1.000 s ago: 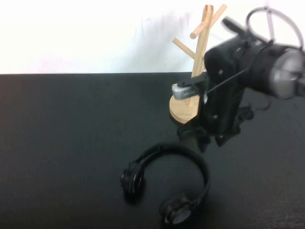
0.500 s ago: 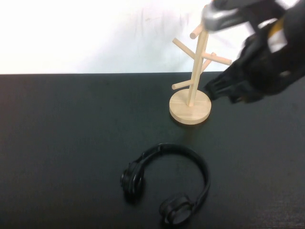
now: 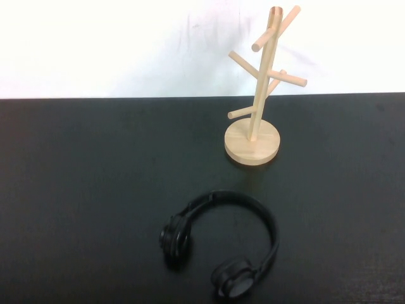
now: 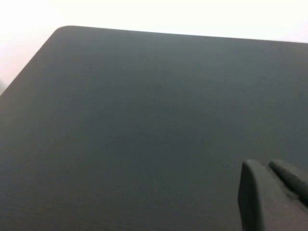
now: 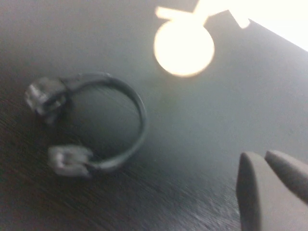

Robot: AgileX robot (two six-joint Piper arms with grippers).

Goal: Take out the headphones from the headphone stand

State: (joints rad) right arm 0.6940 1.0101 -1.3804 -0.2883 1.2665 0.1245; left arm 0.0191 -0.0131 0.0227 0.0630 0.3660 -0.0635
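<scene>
The black headphones (image 3: 234,196) lie flat on the black table, in front of the wooden headphone stand (image 3: 259,101), whose pegs are bare. Neither arm shows in the high view. In the right wrist view my right gripper (image 5: 262,155) is shut and empty, held above the table, apart from the headphones (image 5: 137,103) and the stand's round base (image 5: 184,45). In the left wrist view my left gripper (image 4: 265,164) is shut and empty over bare table.
The black table (image 3: 95,190) ends at a white wall behind the stand. Its far corner and edge show in the left wrist view (image 4: 62,30).
My right arm, which was low beside the stand above the headphones, rose past the stand and left the high view. The headphones and stand have not moved.
</scene>
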